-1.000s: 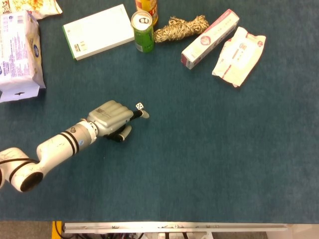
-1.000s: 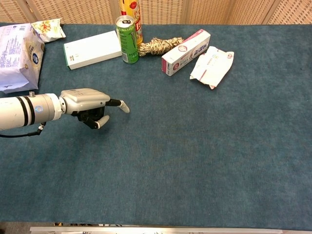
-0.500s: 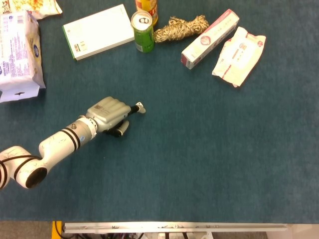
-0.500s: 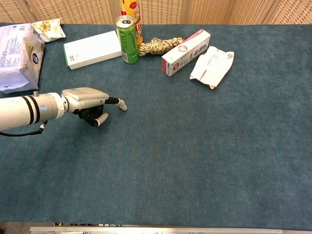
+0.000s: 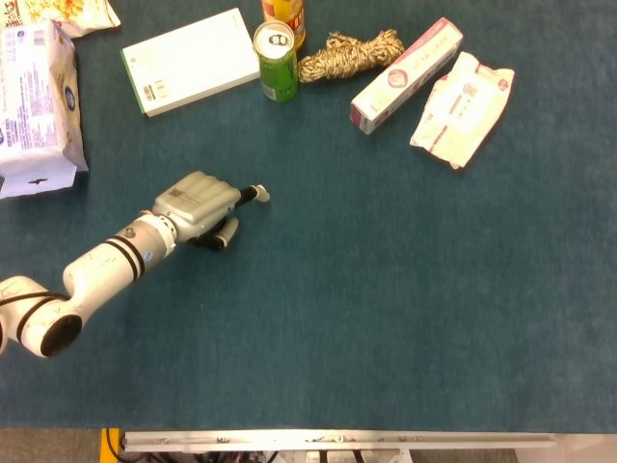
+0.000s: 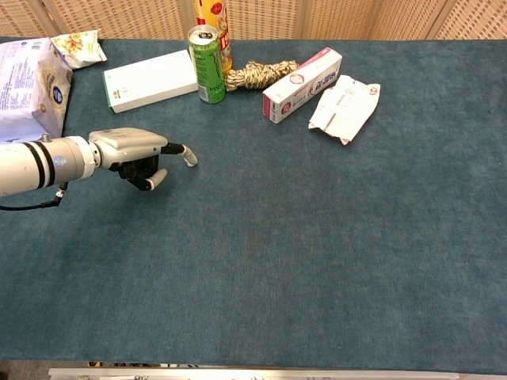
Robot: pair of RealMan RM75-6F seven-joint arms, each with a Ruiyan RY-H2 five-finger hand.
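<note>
Dark teal carpet-like cloth covers the whole worktop (image 5: 434,289) in the head view, with a metal rail (image 5: 337,441) along its near edge. The left hand (image 5: 198,207) lies low over bare cloth at centre-left. One of its fingers (image 5: 258,195) points out straight, the rest are curled under the palm, and nothing shows in their hold. Nearest it, though well apart toward the far edge, are a flat white box (image 5: 190,61) and an upright green can (image 5: 277,63). A yellow bottle (image 5: 285,10) stands just behind the can. A coil of rope (image 5: 349,53), a pink-and-white carton (image 5: 406,74) and a white pouch (image 5: 463,108) run on to the right. A blue-and-white bag (image 5: 34,106) sits far left.

From the chest view, a woven cane screen (image 6: 356,17) backs the worktop (image 6: 317,237). The left hand (image 6: 131,149) keeps the same pose, and its outstretched fingertip (image 6: 188,155) dips toward the cloth. The white box (image 6: 150,80) and green can (image 6: 208,65) stand beyond it. The rope (image 6: 257,74), carton (image 6: 303,85) and pouch (image 6: 344,107) line the back.
</note>
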